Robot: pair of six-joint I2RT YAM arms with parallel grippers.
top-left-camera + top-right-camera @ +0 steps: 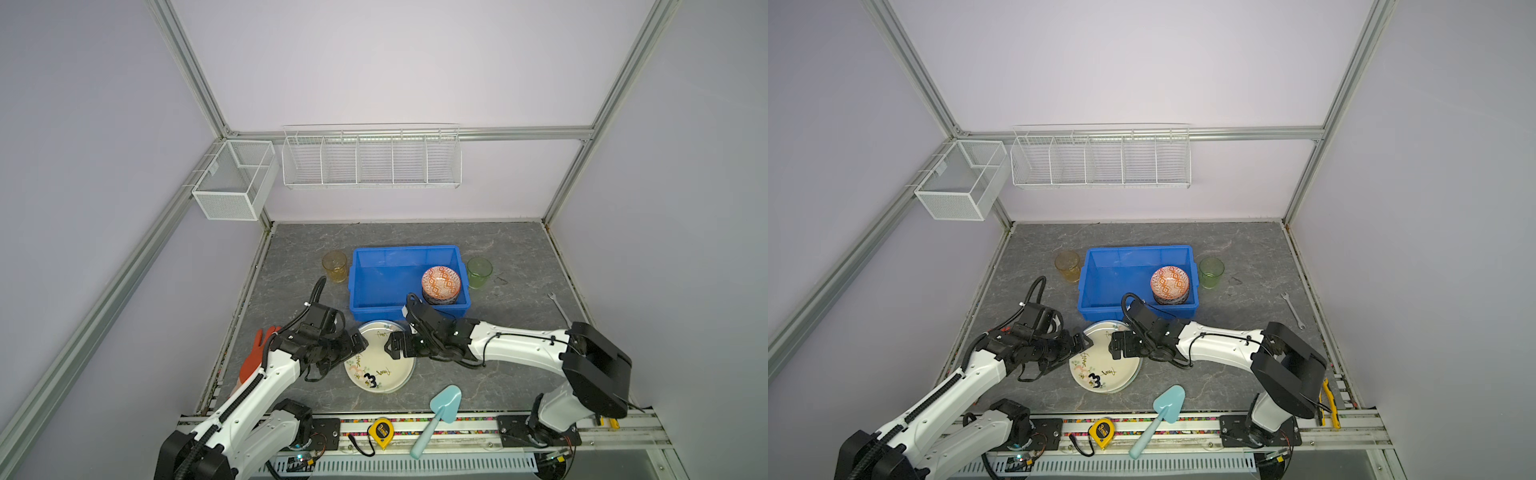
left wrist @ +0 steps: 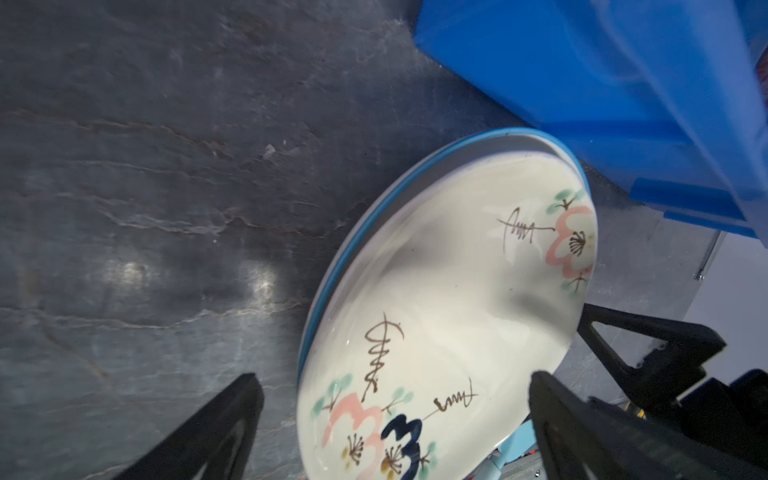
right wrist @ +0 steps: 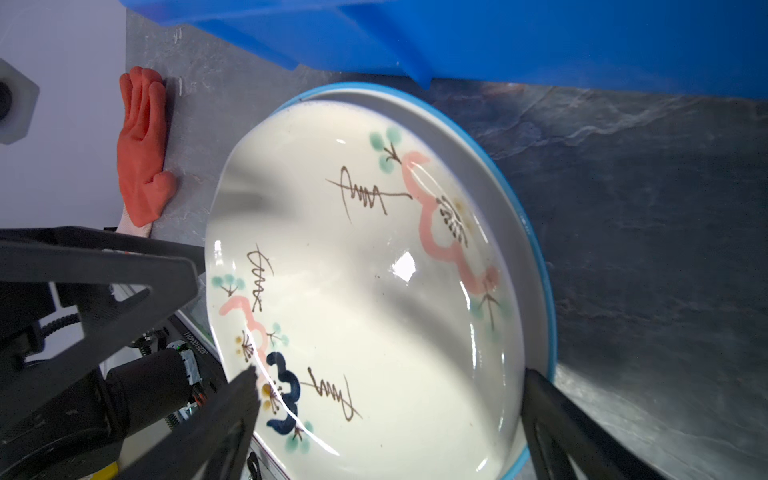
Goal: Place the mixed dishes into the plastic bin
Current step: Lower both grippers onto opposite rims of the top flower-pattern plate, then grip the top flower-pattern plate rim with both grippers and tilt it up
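Just outside the blue bin point(image 1: 374, 309), I see the cream doodle plate point(image 1: 380, 368) between my left gripper point(image 1: 360, 347) and right gripper point(image 1: 391, 348), both gaping empty, equally near.

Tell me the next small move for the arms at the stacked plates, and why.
Probably lower the left gripper onto the rim of the cream doodled round plate and close. Both grippers are open, the right gripper facing it across that plate, which lies on a blue-rimmed plate outside the bright blue plastic bin.
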